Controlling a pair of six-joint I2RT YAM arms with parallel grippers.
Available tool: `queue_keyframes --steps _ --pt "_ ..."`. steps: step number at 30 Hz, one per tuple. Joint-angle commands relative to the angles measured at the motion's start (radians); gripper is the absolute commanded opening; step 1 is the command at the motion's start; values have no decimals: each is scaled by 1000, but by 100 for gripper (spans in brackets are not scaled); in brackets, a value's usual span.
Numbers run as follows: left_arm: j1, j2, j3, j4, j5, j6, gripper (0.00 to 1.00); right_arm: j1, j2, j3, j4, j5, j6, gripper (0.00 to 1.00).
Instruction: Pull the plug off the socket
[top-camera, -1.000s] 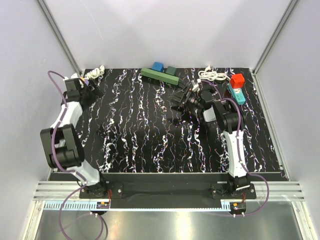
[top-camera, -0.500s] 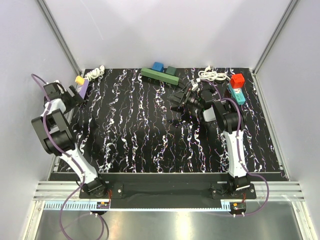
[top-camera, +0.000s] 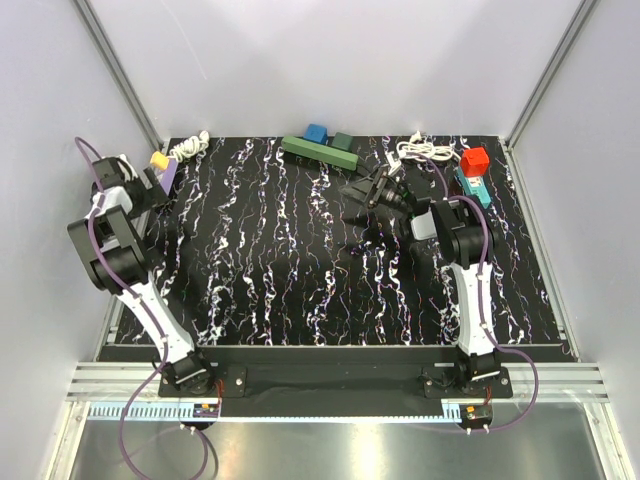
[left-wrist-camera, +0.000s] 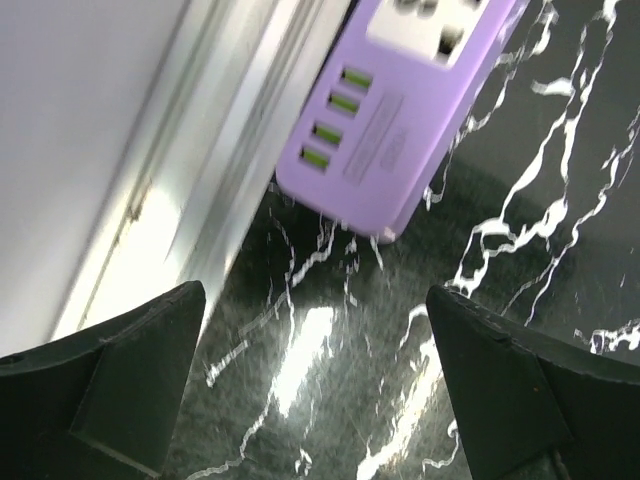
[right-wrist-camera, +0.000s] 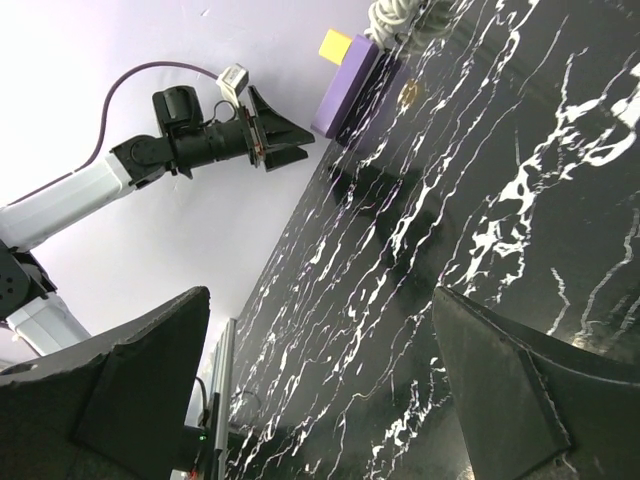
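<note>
A: Checking the socket. Looking like what?
B: Showing as a purple socket strip (left-wrist-camera: 400, 120) with four green ports (left-wrist-camera: 345, 102) in a row, carrying a yellow plug (top-camera: 158, 160) at its far end.
A: Lying where against the left gripper (left-wrist-camera: 312, 300)?
B: Lying just ahead of it, not touching. Holding wide apart, gripping nothing. Right gripper (right-wrist-camera: 320, 300) likewise, hanging well apart from the strip.
A: Reading any label?
B: Making out printing beside the ports, too blurred for reading.

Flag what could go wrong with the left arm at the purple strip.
1. The left gripper sits open close to the side rail; a finger could hit it on closing in.
2. Nothing braces the purple strip, the right gripper being mid-table, so pulling the yellow plug may drag the whole strip.
</note>
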Motion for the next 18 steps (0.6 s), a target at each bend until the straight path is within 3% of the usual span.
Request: queue_keyframes --steps 1,13,18 --pt "1 32 91 21 13 37 99 -11 -75 -4 218 -25 -38 100" --pt "-2 161 246 2 41 -49 90 -35 -107 -28 196 -17 -53 100" --pt "-16 184 297 -21 61 -32 81 -40 -106 -22 196 -24 -39 100"
